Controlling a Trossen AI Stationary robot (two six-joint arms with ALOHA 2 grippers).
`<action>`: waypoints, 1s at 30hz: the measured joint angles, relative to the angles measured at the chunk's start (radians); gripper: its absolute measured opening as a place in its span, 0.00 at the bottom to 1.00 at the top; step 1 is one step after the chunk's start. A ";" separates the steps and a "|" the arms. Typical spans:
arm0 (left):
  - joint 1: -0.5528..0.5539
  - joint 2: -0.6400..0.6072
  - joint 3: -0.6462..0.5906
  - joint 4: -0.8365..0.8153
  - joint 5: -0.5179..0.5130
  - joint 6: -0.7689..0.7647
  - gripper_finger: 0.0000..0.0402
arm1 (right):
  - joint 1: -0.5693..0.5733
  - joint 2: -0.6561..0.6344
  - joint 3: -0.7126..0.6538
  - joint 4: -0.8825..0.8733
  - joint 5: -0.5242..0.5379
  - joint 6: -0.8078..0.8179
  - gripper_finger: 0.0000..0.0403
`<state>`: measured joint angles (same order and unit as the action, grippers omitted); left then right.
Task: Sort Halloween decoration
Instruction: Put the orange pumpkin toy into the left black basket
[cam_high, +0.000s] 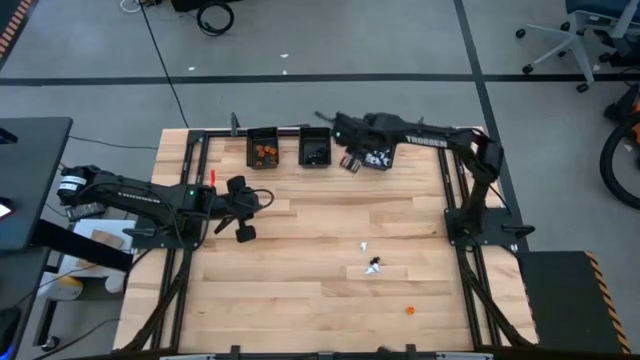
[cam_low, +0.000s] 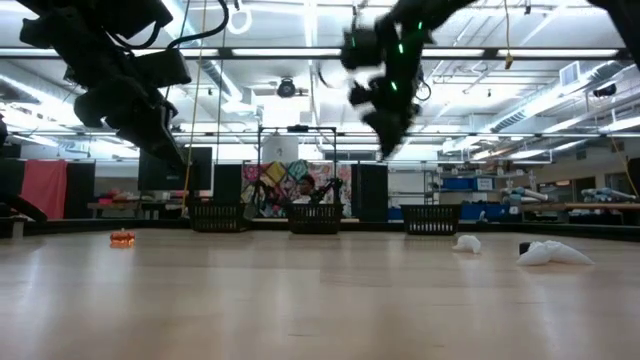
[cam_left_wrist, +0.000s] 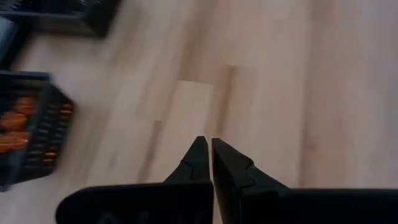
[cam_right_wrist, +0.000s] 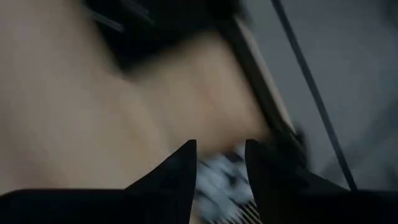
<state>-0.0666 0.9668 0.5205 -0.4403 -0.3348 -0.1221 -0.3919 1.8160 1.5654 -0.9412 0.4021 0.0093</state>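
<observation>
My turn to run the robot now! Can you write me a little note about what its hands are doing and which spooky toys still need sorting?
Left gripper: fingers shut, empty, waiting over bare wood on the table's left.
Right gripper: fingers parted, above the white-trinket bin at the far edge.
Done: orange trinkets sit in the orange bin, dark ones in the middle bin, white ones in the third.
Left: two white trinkets, one with a black piece, and an orange one lie loose on the table.

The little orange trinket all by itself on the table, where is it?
In the high view the orange trinket lies alone near the table's front edge, right of centre, below the white and black trinkets and far from the bins.
</observation>
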 joint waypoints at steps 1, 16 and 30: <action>0.000 0.000 0.000 -0.004 0.027 -0.001 0.00 | 0.030 -0.008 0.000 0.039 -0.027 -0.025 0.35; -0.067 0.000 -0.252 0.393 0.148 -0.058 0.21 | 0.318 -0.034 -0.234 0.659 -0.341 -0.097 0.35; -0.069 0.001 -0.211 0.198 0.165 -0.097 0.43 | 0.347 -0.033 -0.452 0.925 -0.345 -0.009 0.35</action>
<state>-0.1352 0.9680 0.3097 -0.2421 -0.1699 -0.2196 -0.0444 1.7832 1.1134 -0.0160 0.0573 0.0005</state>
